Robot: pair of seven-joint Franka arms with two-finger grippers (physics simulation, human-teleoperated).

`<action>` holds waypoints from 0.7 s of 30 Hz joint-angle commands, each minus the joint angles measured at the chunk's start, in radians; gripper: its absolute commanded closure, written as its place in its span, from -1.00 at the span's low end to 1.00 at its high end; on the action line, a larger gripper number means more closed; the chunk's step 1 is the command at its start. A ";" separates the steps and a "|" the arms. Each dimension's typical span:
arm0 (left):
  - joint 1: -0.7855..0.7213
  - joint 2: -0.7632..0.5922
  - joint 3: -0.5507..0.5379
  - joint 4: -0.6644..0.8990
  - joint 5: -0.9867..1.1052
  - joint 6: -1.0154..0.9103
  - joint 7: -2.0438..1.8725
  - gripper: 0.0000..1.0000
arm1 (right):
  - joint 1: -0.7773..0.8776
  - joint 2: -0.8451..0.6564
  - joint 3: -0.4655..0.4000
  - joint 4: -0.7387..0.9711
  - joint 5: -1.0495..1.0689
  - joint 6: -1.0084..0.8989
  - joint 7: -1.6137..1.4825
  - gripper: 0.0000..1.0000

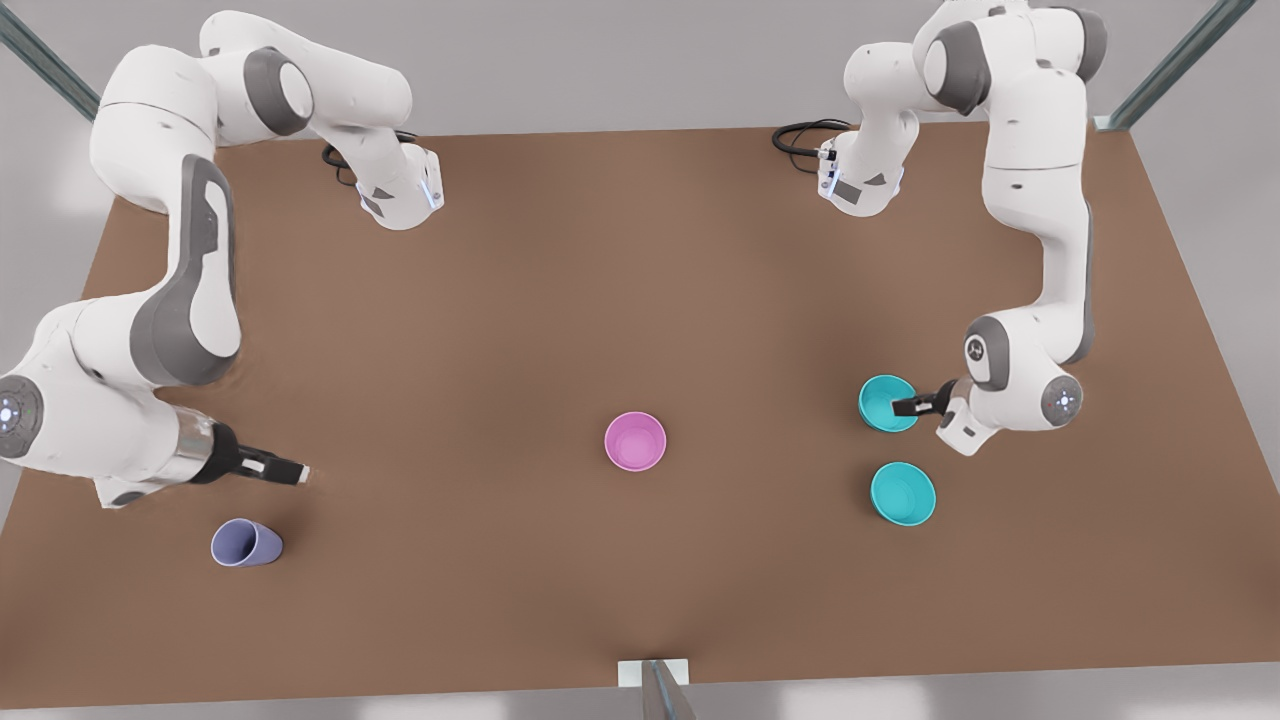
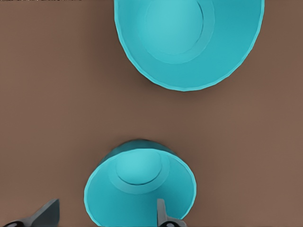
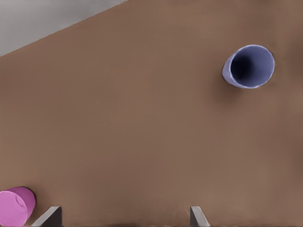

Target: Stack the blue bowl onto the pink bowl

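Item: blue bowl [image 1: 885, 402], small, round, glossy turquoise plastic, one of two alike. Located at the left gripper [image 1: 912, 406]; in the left wrist view one finger [image 2: 163, 215] stands inside the bowl's rim, the other [image 2: 45, 215] outside the wall, well apart from it. Fingers spread, not yet clamped on anything. The twin teal bowl [image 1: 903, 493] sits just beyond the fingertips, apart from the first.

Handling, as judged: light, stiff, thin-walled, likely slippery from the gloss. Best hold is a pinch across the rim wall, one finger inside and one outside; a loose pinch could let it tip or slide.

Item: pink bowl [image 1: 635, 441], magenta, upright on the brown worktop [image 1: 640, 300], well apart from the left fingers, toward the middle.

Left arm pose: elbow folded, wrist low, fingers reaching sideways over the bowl's near rim.

Right gripper [image 1: 285, 469]: waits well above bare worktop, fingers parted and empty. The lavender cup [image 1: 245, 543] stands upright near them; the pink bowl stands off to one side of one finger [image 3: 47, 217].
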 commanded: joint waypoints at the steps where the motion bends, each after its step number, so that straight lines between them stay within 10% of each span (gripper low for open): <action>1: -0.001 0.015 0.000 -0.009 -0.011 0.118 0.145 -1.00 | -0.001 -0.110 0.005 0.022 -0.197 -0.427 -0.343 -1.00; 6: -0.001 0.051 0.000 -0.027 -0.011 0.124 0.162 -0.87 | 0.020 -0.346 0.004 -0.171 -0.183 -0.380 -0.342 -1.00; 8: -0.001 0.060 -0.001 -0.042 -0.011 0.118 0.164 0.13 | 0.017 -0.361 0.005 -0.194 -0.177 -0.364 -0.338 -1.00; 10: -0.001 0.060 -0.001 -0.041 -0.011 0.104 0.164 0.57 | 0.017 -0.366 0.005 -0.202 -0.177 -0.364 -0.338 -1.00; 21: -0.171 -0.020 -0.067 0.223 -0.016 -0.327 -0.226 0.57 | 0.016 -0.365 0.004 -0.202 -0.179 -0.367 -0.342 -1.00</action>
